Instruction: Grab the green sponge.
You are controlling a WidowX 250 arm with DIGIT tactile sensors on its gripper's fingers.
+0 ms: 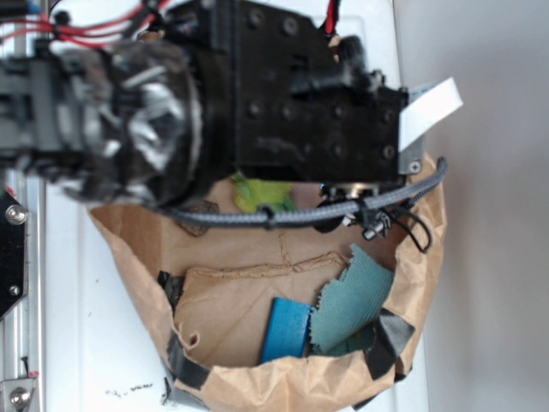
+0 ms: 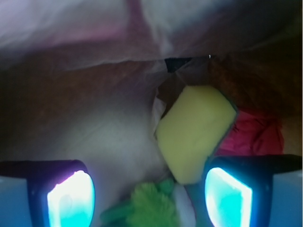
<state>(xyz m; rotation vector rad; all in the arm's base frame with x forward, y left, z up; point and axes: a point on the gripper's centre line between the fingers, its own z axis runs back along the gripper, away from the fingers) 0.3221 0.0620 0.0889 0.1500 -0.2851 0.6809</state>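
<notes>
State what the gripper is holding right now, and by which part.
Nothing is held. In the wrist view the gripper is open, its fingers apart, with the green sponge lying ahead, near the right finger but not clamped.

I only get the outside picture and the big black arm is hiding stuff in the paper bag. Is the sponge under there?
Observer: Yes. The wrist view shows the green sponge lying yellow face up, just ahead of the gripper.
Operator: Is the robot holding it yet?
Observer: No. The jaws stand apart, and the sponge sits in front, nearer the finger on the picture's right.
Operator: What else is next to it?
Observer: Something red and crumpled lies beside the sponge, on the right of the picture.
Operator: What's that green bit I see?
Observer: A fuzzy green toy, low between the fingers in the wrist view.
</notes>
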